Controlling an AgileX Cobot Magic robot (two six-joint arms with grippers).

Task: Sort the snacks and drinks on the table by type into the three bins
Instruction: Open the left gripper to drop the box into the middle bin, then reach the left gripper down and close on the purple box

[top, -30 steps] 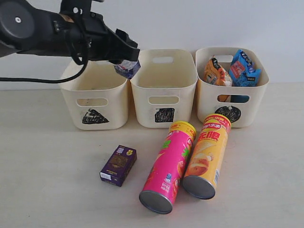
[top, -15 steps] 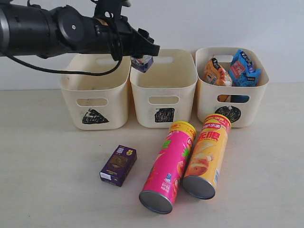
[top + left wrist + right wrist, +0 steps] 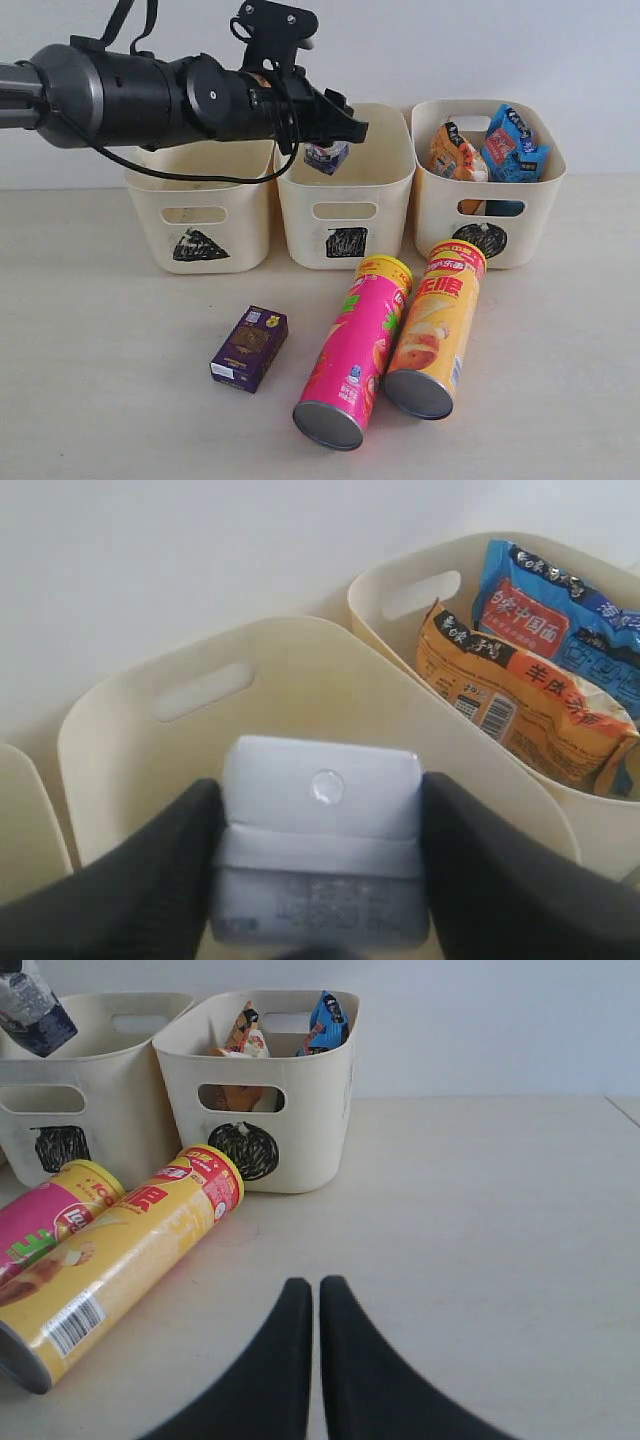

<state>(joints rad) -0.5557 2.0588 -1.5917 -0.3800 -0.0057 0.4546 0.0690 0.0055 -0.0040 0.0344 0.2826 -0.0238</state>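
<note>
My left gripper (image 3: 326, 148) is shut on a small white-and-blue box (image 3: 327, 156) and holds it over the middle bin (image 3: 345, 228); up close the box (image 3: 320, 790) sits between both black fingers. The left bin (image 3: 200, 225) stands beside it. The right bin (image 3: 490, 215) holds an orange bag (image 3: 452, 152) and a blue bag (image 3: 515, 145). A dark purple box (image 3: 249, 347), a pink tube (image 3: 355, 350) and a yellow-orange tube (image 3: 437, 325) lie on the table (image 3: 100, 380). My right gripper (image 3: 316, 1290) is shut and empty, well above the table.
The black left arm (image 3: 150, 100) stretches across above the left bin. The two tubes lie side by side just in front of the middle and right bins. A pale wall (image 3: 450, 50) rises close behind the bins.
The left arm has swung to the right with the small box, from above the left bin's right edge to above the middle bin. The right gripper has not moved.
</note>
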